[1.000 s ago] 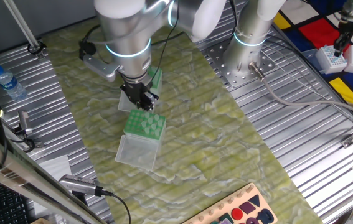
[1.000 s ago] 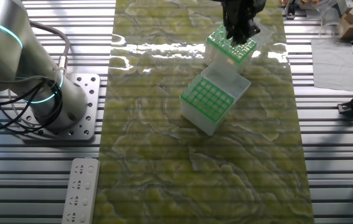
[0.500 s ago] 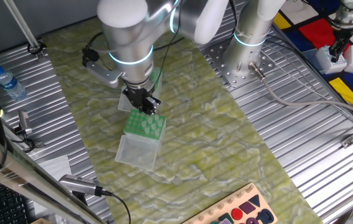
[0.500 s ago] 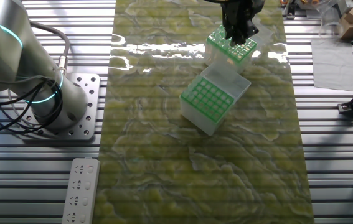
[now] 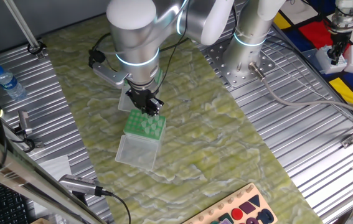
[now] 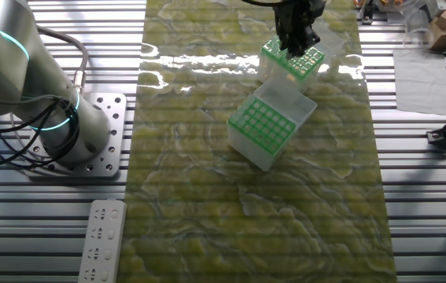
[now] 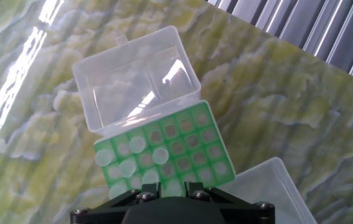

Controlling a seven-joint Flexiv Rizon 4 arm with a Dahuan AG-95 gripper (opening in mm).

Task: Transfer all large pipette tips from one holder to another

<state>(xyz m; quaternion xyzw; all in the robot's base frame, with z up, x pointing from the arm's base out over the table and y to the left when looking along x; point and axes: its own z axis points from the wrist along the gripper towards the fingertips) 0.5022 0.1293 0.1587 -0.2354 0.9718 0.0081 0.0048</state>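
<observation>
A green-topped tip box (image 7: 170, 149) lies under my gripper (image 7: 165, 190), its clear lid (image 7: 136, 78) swung open behind it. Several large pipette tips (image 7: 137, 144) stand as whitish rounds in the left part of its grid; the right holes look empty. In one fixed view my gripper (image 5: 150, 106) hangs low over this box (image 5: 145, 126). In the other fixed view my gripper (image 6: 295, 41) is over the same box (image 6: 293, 64). The second green-topped box (image 6: 262, 124) stands beside it, lid open. My fingertips show only dimly, so I cannot tell if they hold a tip.
A water bottle (image 5: 8, 83) stands on the metal table at the left. My own base (image 6: 65, 126) and a power strip (image 6: 101, 240) sit beside the green mat. A coloured shape board (image 5: 244, 211) lies at the front edge.
My gripper has shifted a little sideways across the top of the box, staying low over it. The boxes have not moved.
</observation>
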